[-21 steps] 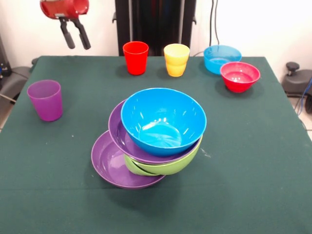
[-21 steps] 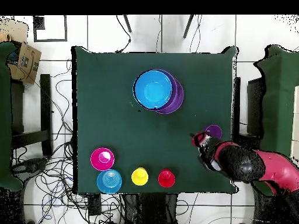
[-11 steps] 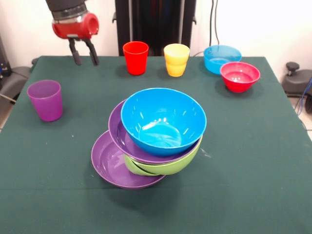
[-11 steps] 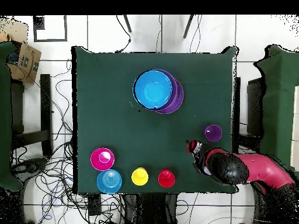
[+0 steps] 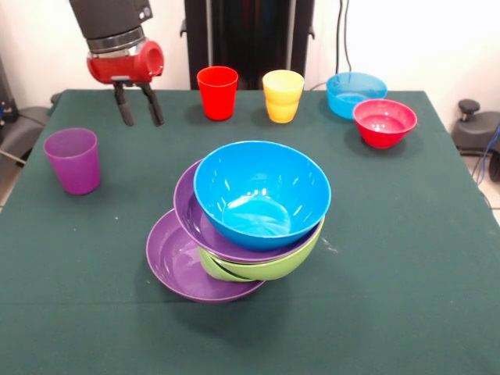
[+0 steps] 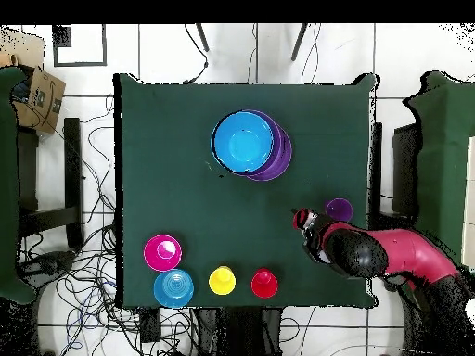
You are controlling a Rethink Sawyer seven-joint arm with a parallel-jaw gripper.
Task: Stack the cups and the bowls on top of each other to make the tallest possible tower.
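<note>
The green tabletop (image 5: 406, 258) carried everything. Largest on it was the tower (image 5: 246, 223), a lopsided heap near the tabletop's middle: a purple bowl (image 5: 176, 262) lay lowest and poked out toward the near left, a lime green bowl (image 5: 269, 267) sat tilted on it, a second purple bowl (image 5: 195, 215) rested on that, and the blue bowl (image 5: 262, 191) sat on top, mouth up but tipped toward the near side. From overhead the blue bowl (image 6: 243, 143) covered most of the heap.

The red and black arm (image 6: 399, 260) reached in over the left side, and its tool (image 5: 138, 107) hung above the cloth, pointing down at a slight tilt, its two dark fingers (image 5: 124, 108) apart and holding nothing. It hovered between the purple cup (image 5: 73, 160) and the red cup (image 5: 217, 92).

Along the far edge stood, upright and mouths up, the light blue bowl (image 5: 355, 94), the red bowl (image 5: 383, 122) just in front of it and touching it, the yellow-orange cup (image 5: 283, 95) and the red cup. The purple cup stood upright alone near the left edge.
</note>
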